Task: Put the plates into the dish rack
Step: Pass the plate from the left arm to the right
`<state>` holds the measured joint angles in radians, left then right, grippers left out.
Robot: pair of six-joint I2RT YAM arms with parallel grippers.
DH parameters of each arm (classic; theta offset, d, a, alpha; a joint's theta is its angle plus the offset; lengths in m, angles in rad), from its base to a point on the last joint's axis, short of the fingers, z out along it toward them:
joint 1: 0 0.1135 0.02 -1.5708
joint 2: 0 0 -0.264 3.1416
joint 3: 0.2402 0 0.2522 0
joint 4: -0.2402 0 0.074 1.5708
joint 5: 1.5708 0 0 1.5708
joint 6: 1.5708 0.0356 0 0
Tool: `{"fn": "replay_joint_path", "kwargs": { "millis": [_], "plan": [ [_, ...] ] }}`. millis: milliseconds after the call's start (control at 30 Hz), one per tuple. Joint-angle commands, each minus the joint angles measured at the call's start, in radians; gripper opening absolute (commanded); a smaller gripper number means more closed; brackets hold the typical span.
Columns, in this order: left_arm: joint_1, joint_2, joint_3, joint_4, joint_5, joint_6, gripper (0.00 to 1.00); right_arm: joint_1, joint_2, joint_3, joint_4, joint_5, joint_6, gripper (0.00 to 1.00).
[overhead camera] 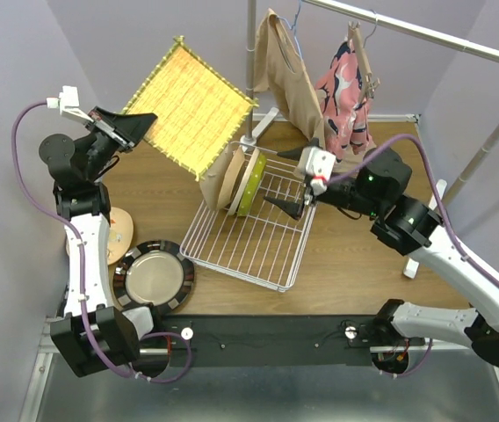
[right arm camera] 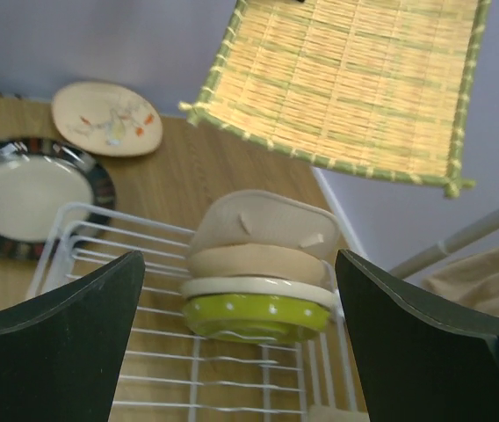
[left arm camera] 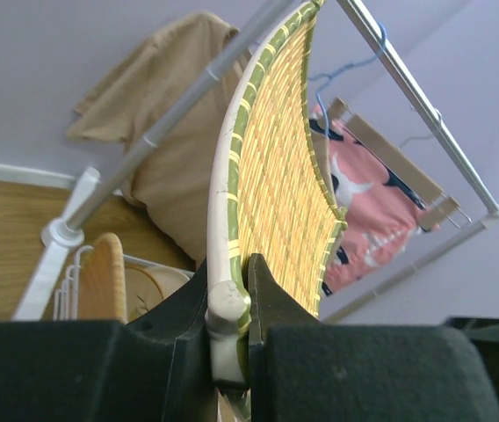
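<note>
My left gripper point(overhead camera: 125, 128) is shut on the edge of the square yellow woven mat point(overhead camera: 190, 104) and holds it tilted in the air above the table's back left; in the left wrist view its jaws point(left arm camera: 232, 286) pinch the mat's white and green rim point(left arm camera: 276, 176). The white wire dish rack point(overhead camera: 258, 242) holds four plates upright at its far end: greyish beige, tan point(overhead camera: 221, 181), cream point(right arm camera: 258, 286) and lime green with white dots point(overhead camera: 251, 186). My right gripper point(overhead camera: 278, 178) is open and empty just right of them, its jaws point(right arm camera: 239, 264) framing them. A dark-rimmed silvery plate point(overhead camera: 153, 274) and a tan floral plate point(overhead camera: 119, 230) lie on the table.
A white clothes rail point(overhead camera: 408, 31) at the back carries a tan garment point(overhead camera: 289, 75) and a pink patterned garment point(overhead camera: 344, 83); its post base point(overhead camera: 254, 136) stands just behind the rack. The left arm point(overhead camera: 87, 255) covers part of the floral plate.
</note>
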<state>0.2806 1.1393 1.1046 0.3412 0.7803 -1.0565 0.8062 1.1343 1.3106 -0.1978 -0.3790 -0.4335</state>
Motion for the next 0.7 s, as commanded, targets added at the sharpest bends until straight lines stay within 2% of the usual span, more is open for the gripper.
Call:
{"fn": "replay_joint_path", "kwargs": {
  "millis": [0, 67, 333, 467, 667],
  "plan": [
    [-0.046, -0.029, -0.015, -0.036, 0.131, -0.054, 0.0, 0.007, -0.021, -0.116, -0.029, 0.179, -0.422, 0.97],
    [-0.067, -0.044, -0.022, -0.088, 0.151, -0.043, 0.0, 0.007, -0.015, -0.117, -0.011, 0.189, -0.508, 0.97],
    [-0.135, -0.119, -0.095, -0.154, 0.154, -0.063, 0.0, 0.021, 0.024, -0.143, 0.109, 0.203, -0.675, 0.98],
    [-0.165, -0.136, -0.123, -0.169, 0.14, -0.077, 0.0, 0.079, 0.021, -0.18, 0.159, 0.227, -0.822, 0.98],
    [-0.215, -0.135, -0.137, -0.171, 0.122, -0.082, 0.0, 0.137, 0.054, -0.205, 0.188, 0.278, -0.93, 0.97]
  ]
}}
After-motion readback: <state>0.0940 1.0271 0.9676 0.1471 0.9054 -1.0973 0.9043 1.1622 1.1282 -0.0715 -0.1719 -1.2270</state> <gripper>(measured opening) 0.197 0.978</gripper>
